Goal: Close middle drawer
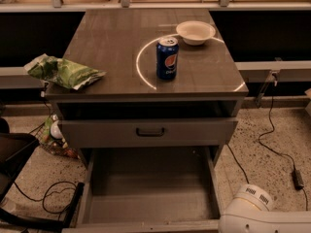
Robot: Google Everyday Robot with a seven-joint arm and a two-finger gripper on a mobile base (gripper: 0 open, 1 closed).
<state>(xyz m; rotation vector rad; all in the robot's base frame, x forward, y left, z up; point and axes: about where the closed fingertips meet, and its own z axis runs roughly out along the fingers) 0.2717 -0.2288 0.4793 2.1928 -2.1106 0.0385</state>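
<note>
The middle drawer (150,191) is pulled far out of the grey cabinet, and its deep plain grey tray is open to view and holds nothing. Its front panel (146,226) lies along the bottom edge of the view, and its handle is out of view. Above it, the uppermost drawer (149,131) with a small black handle stands slightly out. The lowest drawer is hidden. A white rounded part of my arm (262,213) shows at the bottom right, beside the open drawer's right front corner. The gripper itself is out of view below the frame.
On the cabinet top stand a blue soda can (167,58) and a white bowl (195,32), and a green chip bag (62,72) hangs over the left edge. Black cables (279,149) lie on the floor at right, and a dark chair (19,154) and a bag are at left.
</note>
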